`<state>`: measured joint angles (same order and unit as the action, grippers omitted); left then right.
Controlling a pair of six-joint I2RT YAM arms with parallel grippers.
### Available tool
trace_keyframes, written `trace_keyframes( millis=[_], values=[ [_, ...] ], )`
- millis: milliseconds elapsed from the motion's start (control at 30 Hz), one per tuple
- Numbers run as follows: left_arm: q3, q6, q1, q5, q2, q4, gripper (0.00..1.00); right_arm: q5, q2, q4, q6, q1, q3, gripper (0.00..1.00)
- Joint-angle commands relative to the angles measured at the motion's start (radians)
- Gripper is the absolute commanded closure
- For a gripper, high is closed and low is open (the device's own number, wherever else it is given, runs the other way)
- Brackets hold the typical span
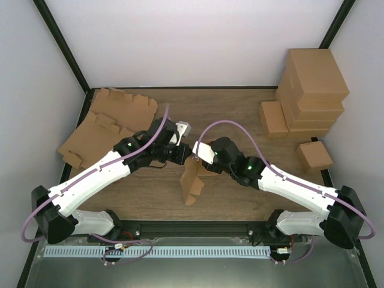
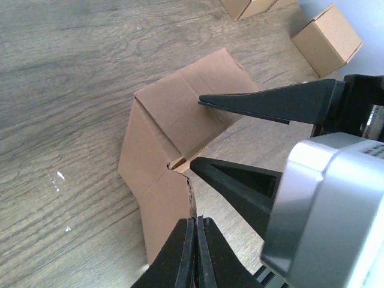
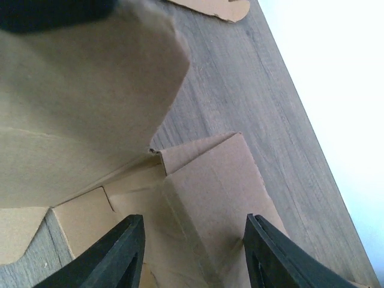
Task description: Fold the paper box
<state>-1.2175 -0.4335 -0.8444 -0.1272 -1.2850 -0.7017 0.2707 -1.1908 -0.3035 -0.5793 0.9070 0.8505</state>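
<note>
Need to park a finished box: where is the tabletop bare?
Bare wood: back middle, between the flat cardboard sheets and the stacked boxes; also the near edge left and right of the paper box. Crowded: both back corners and the centre.

Wooden table between plain white walls

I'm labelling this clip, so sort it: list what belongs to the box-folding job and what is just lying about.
In the job: paper box, part folded; left gripper, shut on its edge; right gripper, open astride a panel.
Lying about: flat cardboard blanks, far left; stack of closed boxes, far right; small box beside it; lone small box.
</note>
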Motion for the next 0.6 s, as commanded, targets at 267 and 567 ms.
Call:
trace_keyframes(
  millis=[267, 567],
  values=[
    [0.003, 0.016, -0.003, -0.039, -0.007, 0.048, 0.96, -0.084, 0.167, -0.012, 0.027, 0.005, 0.001, 0.47],
    [0.003, 0.017, -0.003, -0.044, -0.004, 0.049, 0.96, -0.045, 0.120, -0.160, 0.026, 0.005, 0.055, 0.48]
  ],
)
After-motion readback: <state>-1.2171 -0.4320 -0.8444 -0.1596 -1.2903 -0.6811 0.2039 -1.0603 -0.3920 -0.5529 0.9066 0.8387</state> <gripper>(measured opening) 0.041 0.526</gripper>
